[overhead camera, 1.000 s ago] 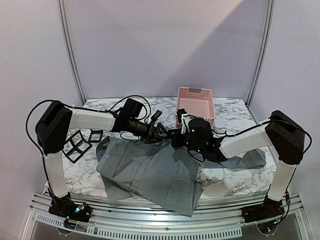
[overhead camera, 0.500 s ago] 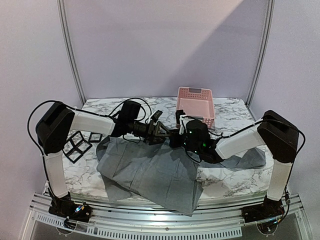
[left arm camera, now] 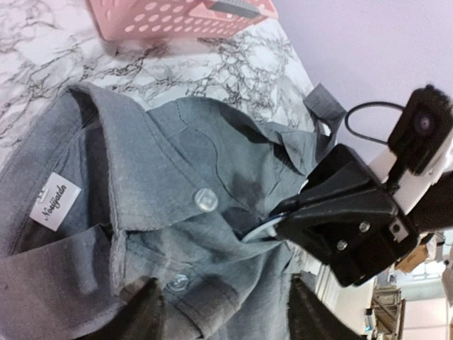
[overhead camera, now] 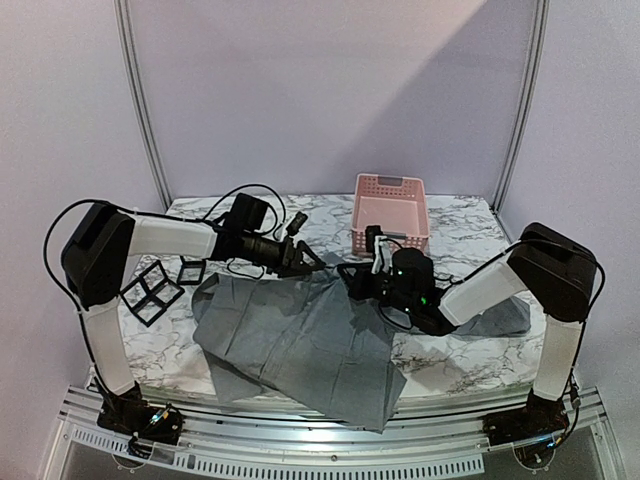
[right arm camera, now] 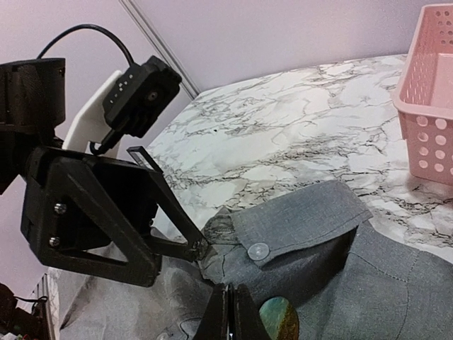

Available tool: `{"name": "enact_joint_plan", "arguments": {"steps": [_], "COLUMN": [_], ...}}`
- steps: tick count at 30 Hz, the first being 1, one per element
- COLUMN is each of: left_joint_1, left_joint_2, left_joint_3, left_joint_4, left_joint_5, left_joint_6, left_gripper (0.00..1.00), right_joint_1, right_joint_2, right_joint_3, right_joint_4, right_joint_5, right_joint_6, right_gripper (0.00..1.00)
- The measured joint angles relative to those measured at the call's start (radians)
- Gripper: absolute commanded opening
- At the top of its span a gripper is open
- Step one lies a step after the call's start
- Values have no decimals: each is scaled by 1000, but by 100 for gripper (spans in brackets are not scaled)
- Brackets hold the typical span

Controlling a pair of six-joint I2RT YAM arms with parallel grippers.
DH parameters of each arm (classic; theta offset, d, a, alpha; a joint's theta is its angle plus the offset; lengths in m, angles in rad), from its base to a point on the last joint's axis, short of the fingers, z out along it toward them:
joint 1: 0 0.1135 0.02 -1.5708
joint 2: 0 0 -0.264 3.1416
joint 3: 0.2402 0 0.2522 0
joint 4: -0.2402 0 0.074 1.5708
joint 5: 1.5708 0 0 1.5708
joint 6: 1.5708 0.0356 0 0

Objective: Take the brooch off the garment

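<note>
The grey garment lies spread over the marble table, its collar toward the back. The brooch is a green-gold oval on the cloth, just right of my right gripper. That gripper is shut, its tips down on the fabric; whether cloth is pinched I cannot tell. In the left wrist view a pale curved edge shows under the right gripper. My left gripper stands open astride a fold of the garment by the collar. Its tips touch the collar's corner.
A pink perforated basket stands at the back, right of centre. Black wire frames lie at the left. The garment hangs over the table's front edge. A white label and clear buttons mark the collar.
My left gripper has drawn back a little to the left and its jaws have narrowed. The right gripper has sunk lower onto the garment, still shut.
</note>
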Motion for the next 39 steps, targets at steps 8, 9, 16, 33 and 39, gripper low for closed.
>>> {"name": "enact_joint_plan", "arguments": {"steps": [8, 9, 16, 33, 39], "left_joint_1": [-1, -1, -13, -31, -45], "left_joint_2": [0, 0, 0, 0, 1], "left_joint_3": [-2, -2, -2, -2, -1], "left_joint_4": [29, 36, 59, 57, 58], "left_joint_5": [20, 30, 69, 152, 168], "left_joint_6": [77, 80, 101, 130, 134], "left_gripper": [52, 51, 38, 24, 15], "right_joint_1": [-20, -21, -38, -65, -68], "right_joint_2": [-10, -10, -10, -10, -9], "right_joint_3": [-26, -28, -39, -43, -43], "right_joint_4": [83, 91, 128, 184, 190], "right_joint_5": [-108, -119, -196, -304, -325], "right_joint_6": [37, 43, 73, 127, 139], "right_gripper": [0, 0, 0, 0, 0]}}
